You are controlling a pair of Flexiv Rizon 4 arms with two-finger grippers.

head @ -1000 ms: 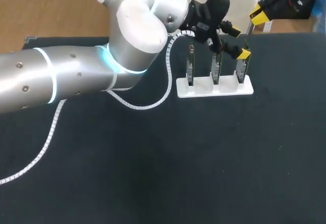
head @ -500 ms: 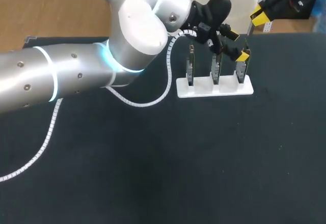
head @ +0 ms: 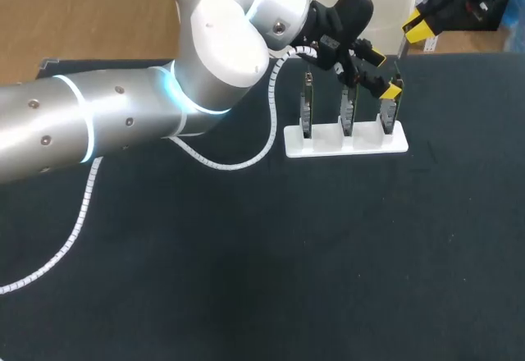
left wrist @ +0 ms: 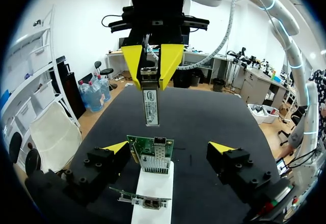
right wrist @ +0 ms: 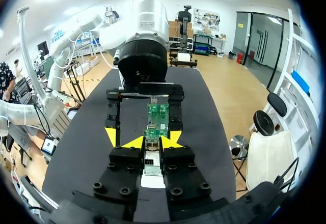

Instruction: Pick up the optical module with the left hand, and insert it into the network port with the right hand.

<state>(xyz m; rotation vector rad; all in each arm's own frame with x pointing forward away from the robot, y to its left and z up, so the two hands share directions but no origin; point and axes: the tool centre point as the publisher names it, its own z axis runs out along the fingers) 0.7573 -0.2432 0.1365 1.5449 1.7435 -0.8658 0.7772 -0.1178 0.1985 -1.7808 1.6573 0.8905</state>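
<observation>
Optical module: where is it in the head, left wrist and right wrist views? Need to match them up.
Head view: module hangs from the right pincer, beyond the right-end card.
Left wrist view: module in the right pincer, ahead of and higher than the card.
Right wrist view: module between its own pincer's tips.
Shared landmark: the green card, flanked by the open left pincer.

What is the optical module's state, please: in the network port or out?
Out: the right hand holds the optical module clear of the network card.
</observation>
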